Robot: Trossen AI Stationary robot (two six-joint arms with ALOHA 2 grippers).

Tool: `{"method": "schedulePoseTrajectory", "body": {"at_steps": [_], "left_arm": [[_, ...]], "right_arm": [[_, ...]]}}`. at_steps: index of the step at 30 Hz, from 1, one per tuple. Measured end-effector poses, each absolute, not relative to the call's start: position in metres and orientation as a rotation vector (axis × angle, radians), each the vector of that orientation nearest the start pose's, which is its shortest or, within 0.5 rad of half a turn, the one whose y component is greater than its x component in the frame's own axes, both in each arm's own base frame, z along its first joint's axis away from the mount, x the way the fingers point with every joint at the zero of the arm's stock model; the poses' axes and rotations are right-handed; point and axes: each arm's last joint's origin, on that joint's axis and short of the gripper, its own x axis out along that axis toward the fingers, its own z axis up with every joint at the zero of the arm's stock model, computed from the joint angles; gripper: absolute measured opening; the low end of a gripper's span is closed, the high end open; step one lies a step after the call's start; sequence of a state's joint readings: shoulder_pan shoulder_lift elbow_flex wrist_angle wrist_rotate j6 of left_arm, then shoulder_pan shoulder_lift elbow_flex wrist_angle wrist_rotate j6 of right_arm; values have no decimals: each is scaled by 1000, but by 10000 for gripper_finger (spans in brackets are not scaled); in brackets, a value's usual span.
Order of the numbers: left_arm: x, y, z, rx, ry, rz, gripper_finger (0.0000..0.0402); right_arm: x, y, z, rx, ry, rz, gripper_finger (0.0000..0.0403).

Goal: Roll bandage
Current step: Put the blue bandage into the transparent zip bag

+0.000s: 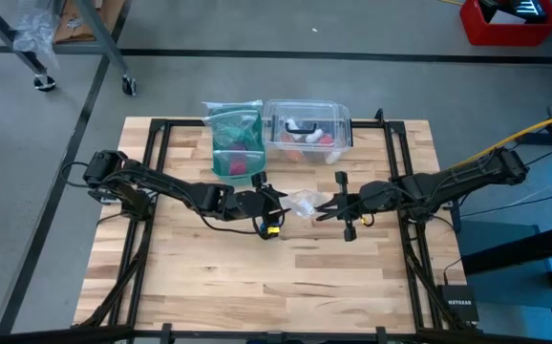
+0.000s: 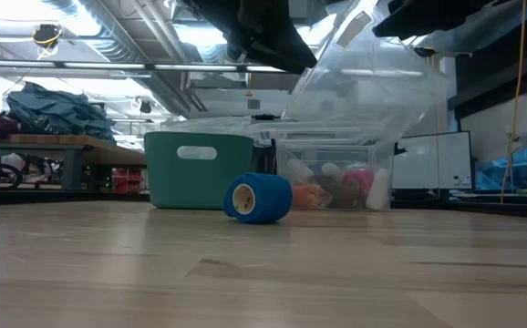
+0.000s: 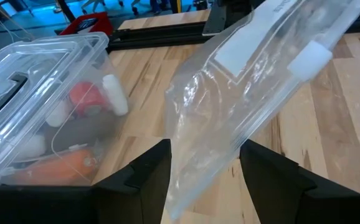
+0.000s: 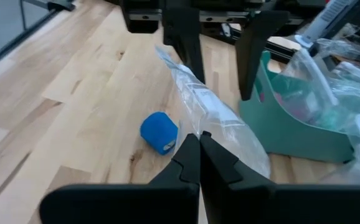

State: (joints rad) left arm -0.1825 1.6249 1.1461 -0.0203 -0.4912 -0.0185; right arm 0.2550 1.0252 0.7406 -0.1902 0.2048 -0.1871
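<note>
- The bandage (image 4: 159, 132), a blue roll, lies on its side on the desk (image 1: 286, 277), below the raised arms and in front of the teal bin (image 2: 198, 169).
- The right hand (image 4: 198, 144), fingers pressed together, pinches one end of a clear bag (image 1: 305, 203) held above the desk.
- The left hand (image 3: 205, 165), fingers spread, has the bag's other end between them.

One word reads faintly: "NETGEAR", in pale letters on the small black box (image 1: 456, 307) at the wooden desk's (image 1: 257, 277) corner.
</note>
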Motion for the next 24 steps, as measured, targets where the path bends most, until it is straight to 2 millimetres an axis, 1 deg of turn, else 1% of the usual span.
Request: {"method": "schedulePoseTrajectory", "body": {"at_steps": [8,14,17,21,24], "left_arm": [[358,-52,263,147,469,306,182],[358,-52,263,147,469,307,182],[358,-51,263,152,462,333,182],[359,-50,267,153,424,389,182],[361,-50,272,185,381,383,182]], "right_arm": [[215,52,274,-271,454,148,1],[215,52,274,-251,455,154,1],[215,53,274,-238,454,178,1],[215,53,274,-232,449,195,1],[215,53,275,-231,446,195,1]]}}
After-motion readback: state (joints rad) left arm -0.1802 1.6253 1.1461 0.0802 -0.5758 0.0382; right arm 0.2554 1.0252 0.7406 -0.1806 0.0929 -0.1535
